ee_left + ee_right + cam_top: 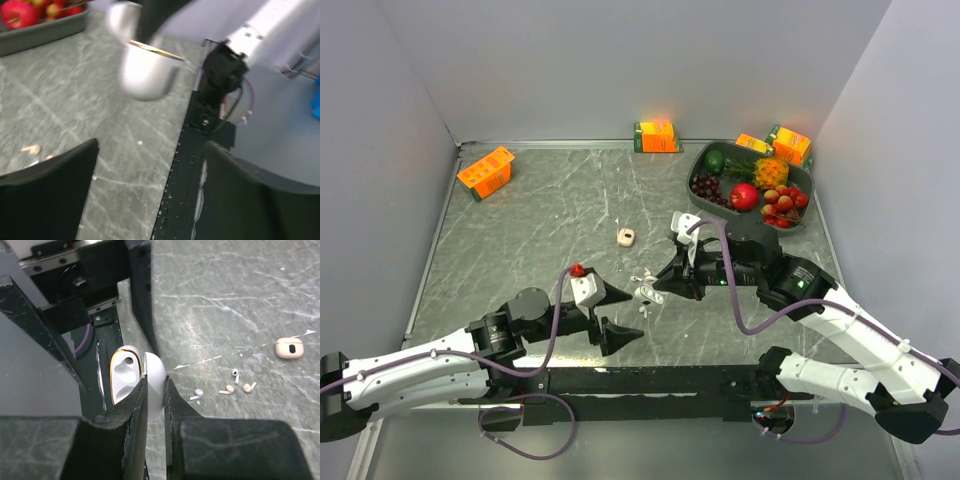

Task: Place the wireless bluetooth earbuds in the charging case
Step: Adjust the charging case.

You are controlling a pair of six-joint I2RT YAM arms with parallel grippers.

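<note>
My right gripper (155, 382) is shut on a white charging case (150, 375), held open above the table with two empty sockets showing. In the top view that gripper (652, 291) holds the case (644, 293) near the table's front middle. Several tiny earbuds lie loose on the table beyond it: two white ones (197, 394) (235, 374) and two beige ones (227, 389) (248, 386). A small beige case (289, 347) lies farther off and also shows in the top view (626, 237). My left gripper (618, 314) is open and empty just left of the held case (147, 70).
A grey tray (705, 205) of fruit stands at the back right. Orange boxes sit at the back left (485, 172), back middle (656, 135) and back right (790, 143). The black mounting rail (650, 380) runs along the near edge. Grey walls enclose the table.
</note>
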